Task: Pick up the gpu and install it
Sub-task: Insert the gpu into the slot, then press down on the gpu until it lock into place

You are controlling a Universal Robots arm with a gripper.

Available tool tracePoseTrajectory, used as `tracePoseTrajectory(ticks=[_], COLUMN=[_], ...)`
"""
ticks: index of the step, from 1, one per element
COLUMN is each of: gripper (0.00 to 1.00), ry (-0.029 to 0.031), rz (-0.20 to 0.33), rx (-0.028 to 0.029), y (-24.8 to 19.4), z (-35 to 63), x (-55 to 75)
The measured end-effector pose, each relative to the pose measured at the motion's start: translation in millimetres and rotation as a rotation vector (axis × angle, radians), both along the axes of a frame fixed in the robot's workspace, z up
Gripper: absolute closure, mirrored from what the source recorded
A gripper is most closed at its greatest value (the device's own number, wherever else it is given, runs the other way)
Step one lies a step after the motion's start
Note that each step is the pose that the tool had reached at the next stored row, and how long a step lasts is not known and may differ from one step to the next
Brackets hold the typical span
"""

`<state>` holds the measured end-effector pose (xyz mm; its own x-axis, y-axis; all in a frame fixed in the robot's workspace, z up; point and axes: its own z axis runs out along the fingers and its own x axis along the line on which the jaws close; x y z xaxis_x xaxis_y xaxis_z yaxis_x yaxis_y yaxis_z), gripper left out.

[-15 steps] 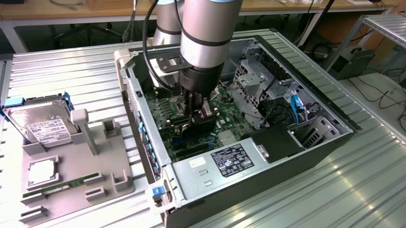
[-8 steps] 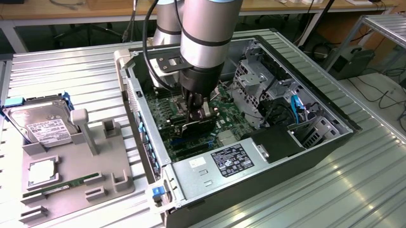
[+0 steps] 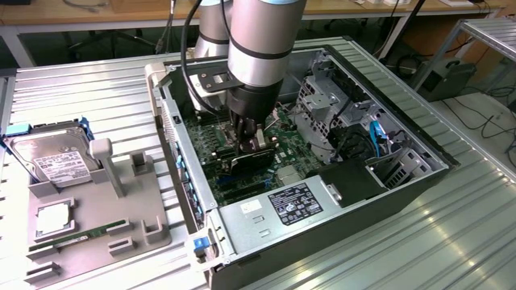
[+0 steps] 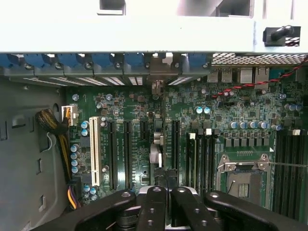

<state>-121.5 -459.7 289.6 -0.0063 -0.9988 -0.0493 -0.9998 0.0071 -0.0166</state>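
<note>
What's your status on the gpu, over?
Claw shut on gpu, down inside the computer case. Card edge-on over the motherboard slots. Seating can't be judged. Nothing seen blocking.

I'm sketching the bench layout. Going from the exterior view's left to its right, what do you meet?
Hard drive → grey parts holder → gripper shut on the gpu inside the computer case → black bag.
</note>
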Motion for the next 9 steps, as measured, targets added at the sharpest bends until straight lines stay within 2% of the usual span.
tracePoseTrajectory(ticks=[2, 9], gripper=[0.87, 0.87], ry=[0.0066, 0.0067], rz=[0.0, 0.0], rx=[-0.0001, 0.0], y=[0.2, 0.2], z=[-0.4, -0.5], x=[-0.3, -0.2])
